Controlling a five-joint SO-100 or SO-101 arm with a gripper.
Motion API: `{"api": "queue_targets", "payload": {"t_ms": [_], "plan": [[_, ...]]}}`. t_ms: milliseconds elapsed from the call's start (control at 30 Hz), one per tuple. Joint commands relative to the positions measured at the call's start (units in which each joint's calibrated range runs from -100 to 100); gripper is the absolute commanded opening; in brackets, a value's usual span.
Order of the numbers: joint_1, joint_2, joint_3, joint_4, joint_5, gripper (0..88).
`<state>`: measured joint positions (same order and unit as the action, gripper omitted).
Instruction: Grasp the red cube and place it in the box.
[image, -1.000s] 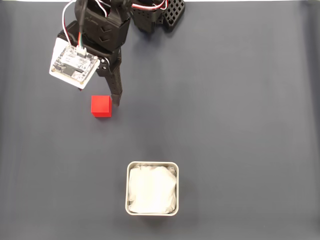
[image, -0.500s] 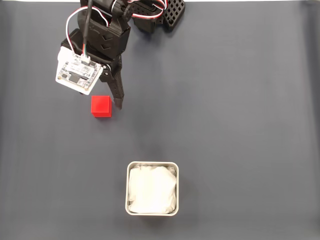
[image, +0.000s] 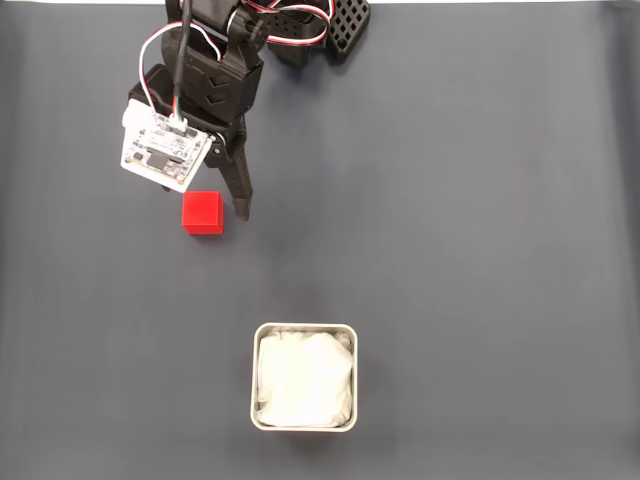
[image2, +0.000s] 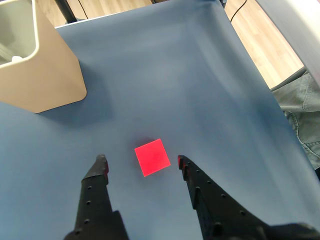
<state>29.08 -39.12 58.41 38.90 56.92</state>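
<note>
The red cube (image: 203, 213) rests on the dark blue mat (image: 480, 220), up and to the left of the box (image: 304, 376) in the fixed view and well apart from it. The gripper (image2: 140, 161) hangs over the cube with its 2 black fingers (image2: 97, 180) spread wide, gripping nothing. In the wrist view the cube (image2: 152, 157) lies between the fingertips, touching neither. The box, cream-rimmed with white wrinkled lining, sits low on the mat.

dark blue mat (image: 480, 200) over a table; wooden floor (image2: 260, 45) beyond.
</note>
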Motion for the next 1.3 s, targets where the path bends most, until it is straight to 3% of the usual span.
{"api": "queue_targets", "payload": {"t_ms": [0, 1267], "plan": [[0.89, 0.04, 0.44, -2.02, 0.39, 33.3], [0.96, 10.87, 2.27, -12.34, 0.34, 36.3]]}}
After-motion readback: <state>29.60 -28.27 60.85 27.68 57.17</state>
